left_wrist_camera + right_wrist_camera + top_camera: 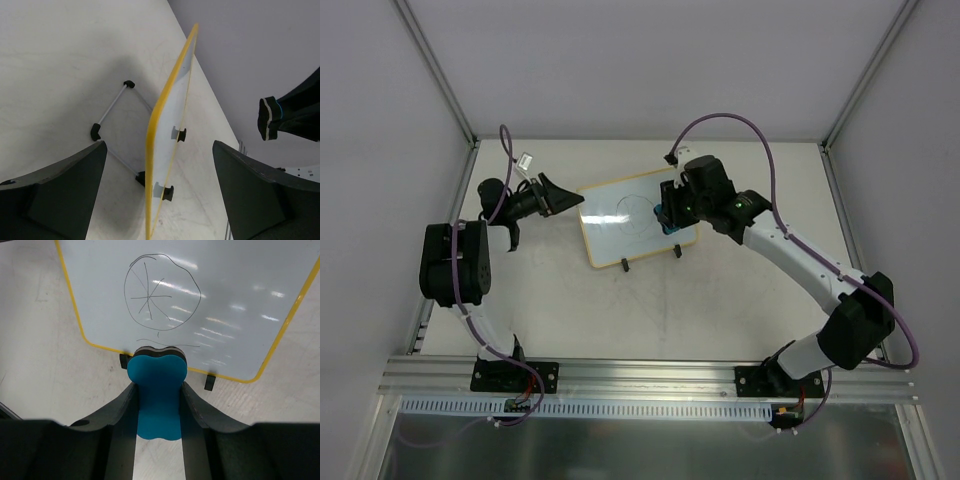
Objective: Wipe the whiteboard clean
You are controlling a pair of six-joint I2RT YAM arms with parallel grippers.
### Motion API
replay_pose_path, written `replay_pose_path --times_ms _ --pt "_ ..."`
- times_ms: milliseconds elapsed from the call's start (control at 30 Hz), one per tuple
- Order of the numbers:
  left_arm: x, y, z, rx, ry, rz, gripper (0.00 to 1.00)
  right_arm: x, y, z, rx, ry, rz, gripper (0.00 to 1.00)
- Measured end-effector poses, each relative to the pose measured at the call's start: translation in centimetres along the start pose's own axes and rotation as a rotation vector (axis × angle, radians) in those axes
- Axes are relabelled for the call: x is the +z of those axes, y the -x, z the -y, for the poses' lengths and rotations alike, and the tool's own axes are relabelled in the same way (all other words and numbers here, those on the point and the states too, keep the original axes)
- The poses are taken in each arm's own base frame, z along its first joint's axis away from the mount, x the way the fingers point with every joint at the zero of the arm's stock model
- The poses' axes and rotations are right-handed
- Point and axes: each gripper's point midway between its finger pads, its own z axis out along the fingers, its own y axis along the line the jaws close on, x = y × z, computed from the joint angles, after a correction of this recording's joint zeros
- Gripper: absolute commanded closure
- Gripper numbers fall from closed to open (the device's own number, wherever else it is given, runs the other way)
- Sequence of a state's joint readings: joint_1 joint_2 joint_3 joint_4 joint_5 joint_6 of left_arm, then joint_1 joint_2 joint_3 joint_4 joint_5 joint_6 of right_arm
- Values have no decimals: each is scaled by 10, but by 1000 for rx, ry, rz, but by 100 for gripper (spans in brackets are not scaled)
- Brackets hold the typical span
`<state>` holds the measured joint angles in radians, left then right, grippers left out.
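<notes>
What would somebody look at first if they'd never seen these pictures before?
Probably the yellow-framed whiteboard in the middle of the table, with a scribbled circle full of spokes on it. Next, the bright blue eraser squeezed in the right hand, just by the board's edge. The left hand is open beside the board's left edge.

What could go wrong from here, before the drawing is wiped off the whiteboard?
1. The whiteboard stands on a wire stand, and the left pincer is open, not clamping it; a push from the eraser may slide or tip it.
2. The right pincer holds the eraser at the lower frame; it may catch there.
</notes>
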<state>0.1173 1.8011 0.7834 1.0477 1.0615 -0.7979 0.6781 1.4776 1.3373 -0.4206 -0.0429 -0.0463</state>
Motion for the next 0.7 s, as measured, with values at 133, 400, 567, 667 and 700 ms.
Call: replay_pose_path --times_ms 133,400,567,667,700 --pt "15 -8 16 39 -64 -43 20 11 -3 3 -4 -9 -27 88" --pt "30 -28 23 99 -87 -114 25 21 5 3 -10 -10 -26 88" --pt "32 -28 16 112 -57 -120 33 35 9 -1 -9 7 -40 89" --pt "34 -23 16 124 -56 -122 37 42 12 -2 -11 13 -41 91" --pt "35 -21 17 129 -57 -121 37 44 13 -2 -12 14 -41 91"
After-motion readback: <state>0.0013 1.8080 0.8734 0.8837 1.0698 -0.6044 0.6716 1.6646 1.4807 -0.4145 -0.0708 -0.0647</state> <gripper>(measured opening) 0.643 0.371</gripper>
